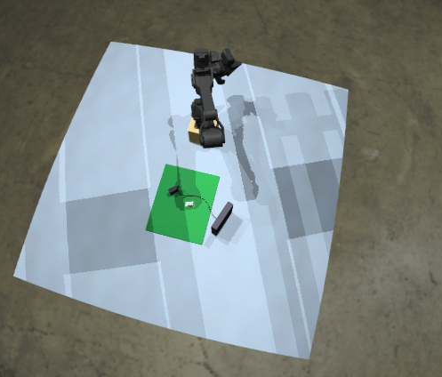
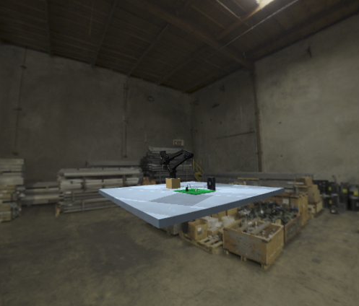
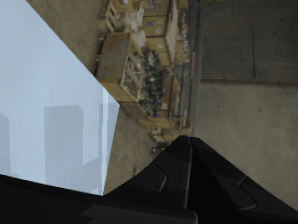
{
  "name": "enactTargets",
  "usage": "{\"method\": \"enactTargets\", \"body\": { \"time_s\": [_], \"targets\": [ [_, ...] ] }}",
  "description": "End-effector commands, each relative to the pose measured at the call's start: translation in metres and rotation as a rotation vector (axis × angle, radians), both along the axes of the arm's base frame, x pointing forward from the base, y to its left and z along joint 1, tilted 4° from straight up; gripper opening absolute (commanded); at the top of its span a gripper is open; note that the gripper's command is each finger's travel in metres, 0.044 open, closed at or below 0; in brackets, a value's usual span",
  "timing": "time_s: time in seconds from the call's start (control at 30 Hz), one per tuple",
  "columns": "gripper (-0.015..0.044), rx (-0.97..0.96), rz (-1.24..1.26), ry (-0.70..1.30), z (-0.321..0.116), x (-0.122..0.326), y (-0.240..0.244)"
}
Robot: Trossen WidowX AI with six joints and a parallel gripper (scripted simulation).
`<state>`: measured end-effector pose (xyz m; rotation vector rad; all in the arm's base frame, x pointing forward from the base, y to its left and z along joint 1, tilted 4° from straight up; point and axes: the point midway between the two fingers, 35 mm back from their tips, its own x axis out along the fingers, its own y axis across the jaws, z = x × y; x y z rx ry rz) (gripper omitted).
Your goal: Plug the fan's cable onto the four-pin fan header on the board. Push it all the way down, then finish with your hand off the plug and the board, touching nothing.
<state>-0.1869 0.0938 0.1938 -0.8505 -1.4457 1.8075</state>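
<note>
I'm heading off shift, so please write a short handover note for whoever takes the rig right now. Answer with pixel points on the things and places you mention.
Jaws (image 1: 238,64): shut with nothing between them, held away from the board.
Plug: the small dark piece (image 1: 173,190) (image 2: 187,188) is on the green board (image 1: 161,218) (image 2: 196,192), off to one side of the white header (image 1: 189,204); its cable (image 1: 201,196) runs to the fan.
Fan (image 1: 222,219) (image 2: 211,183): standing upright beside the board.
Done: nothing of the plugging in.
Left: grasp the plug, seat it fully on the header, let go and back off, touching nothing.
</note>
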Motion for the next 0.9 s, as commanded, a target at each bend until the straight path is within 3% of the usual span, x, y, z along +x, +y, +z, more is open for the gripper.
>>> {"method": "enactTargets", "body": {
  "time_s": [0.0,0.2,0.53,0.87],
  "targets": [
    [0.0026,0.000,0.000,0.000,0.000,0.000,0.000],
    [0.0184,0.023,0.107,-0.061,-0.001,-0.013,-0.018],
    [0.0440,0.282,0.822,-0.406,-0.013,-0.044,-0.165],
    [0.0440,0.704,1.508,-0.632,-0.038,0.028,-0.307]
  ]
}}
